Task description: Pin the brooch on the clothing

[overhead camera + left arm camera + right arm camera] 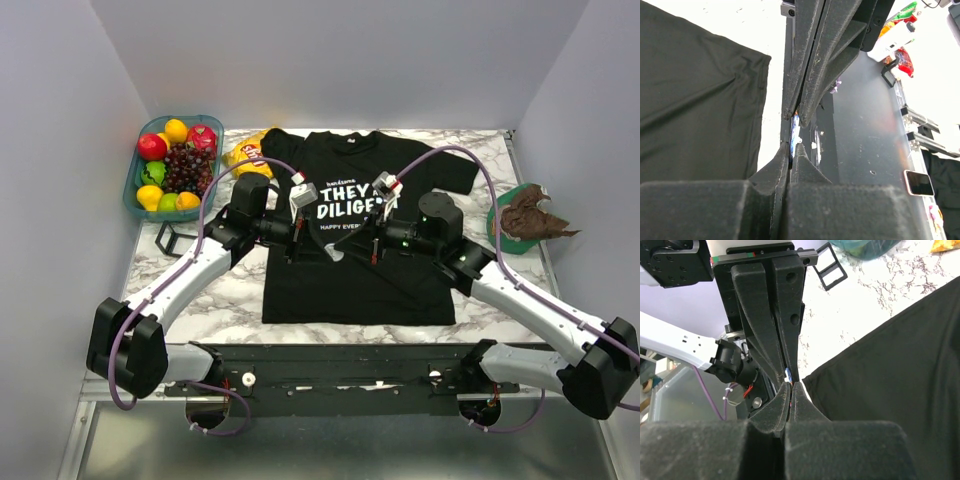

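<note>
The left arm's fingers are clenched tight. Tip to tip against them, the right arm's fingers are clenched as well. The brooch is caught where the two pairs meet, and both pinch it. Only a tiny sliver of it shows, whitish-blue with an orange speck. It is held in the air over the clothing, a black T-shirt spread flat on the marbled surface. In the top view the meeting point lies just below the white print. Both arms reach in over the shirt's middle and the right one covers part of the lettering.

At the back, on the left arm's side, a blue-green tray holds dark grapes, a red apple, an orange, a lemon and a green fruit. A yellow snack bag lies just beside the shirt's sleeve on that side. A black open frame lies on the surface near the tray, close to the left arm. Past the shirt's other sleeve, a green plate carries a crumpled brown thing.
</note>
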Tool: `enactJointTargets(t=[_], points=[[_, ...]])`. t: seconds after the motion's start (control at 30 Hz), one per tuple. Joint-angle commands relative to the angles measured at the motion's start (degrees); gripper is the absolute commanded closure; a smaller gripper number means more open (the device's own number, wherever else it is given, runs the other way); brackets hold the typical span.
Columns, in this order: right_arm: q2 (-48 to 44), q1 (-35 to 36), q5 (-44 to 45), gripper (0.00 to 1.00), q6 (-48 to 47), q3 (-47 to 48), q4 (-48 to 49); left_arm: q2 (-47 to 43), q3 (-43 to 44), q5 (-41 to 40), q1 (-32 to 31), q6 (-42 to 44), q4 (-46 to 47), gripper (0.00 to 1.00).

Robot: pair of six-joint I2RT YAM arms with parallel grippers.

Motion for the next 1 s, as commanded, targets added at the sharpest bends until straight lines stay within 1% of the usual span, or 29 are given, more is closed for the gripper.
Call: enactJointTargets(t=[0.0,0.13,0.23,0.37,0.4,0.43,0.47,0.57,0.77,0.97], points=[[-1.8,0.2,3.8,0.99,-1.6,-1.8,-1.3,-1.6,-0.9,1.6,-0.2,-2.4,4.1,1.00],[-3.1,0.2,5.9,0.99,-2.5,-2.4,-2.6,-1.8,-0.9,1.7,-0.2,-2.6,4.5,0.98],[-3.1,0.2,6.3,0.99,-3.0,-2.8,-3.4,-2.2,-1.3,2.5,-0.2,-3.4,5.4,1.00],[-2.1,0.2,2.5,0.98,-4.8,-1.6,-4.5,-1.9,-2.6,2.2,-0.2,-6.1,7.2,1.00],[-1.7,0.2,1.8,0.96,-6.0,0.1,-7.9,-1.6,-2.4,2.0,-0.1,-6.2,7.2,1.00],[-1.0,0.3,0.8,0.94,-6.7,1.1,-8.9,-1.2,-2.1,1.4,-0.2,-6.1,7.1,1.00],[-0.7,0.4,0.8,0.89,-7.4,1.7,-10.1,-0.9,-1.5,1.0,-0.2,-5.4,5.6,1.00],[-0.4,1.1,2.0,0.77,-9.8,2.9,-12.8,0.2,-0.3,0.1,-0.2,-3.4,1.8,1.00],[0.8,2.2,3.0,0.63,-12.3,4.3,-15.5,0.4,-0.3,-0.2,-0.2,-3.1,1.0,1.00],[0.9,3.6,3.0,0.53,-11.9,5.0,-14.3,1.1,0.1,0.0,-0.2,-2.7,0.2,1.00]])
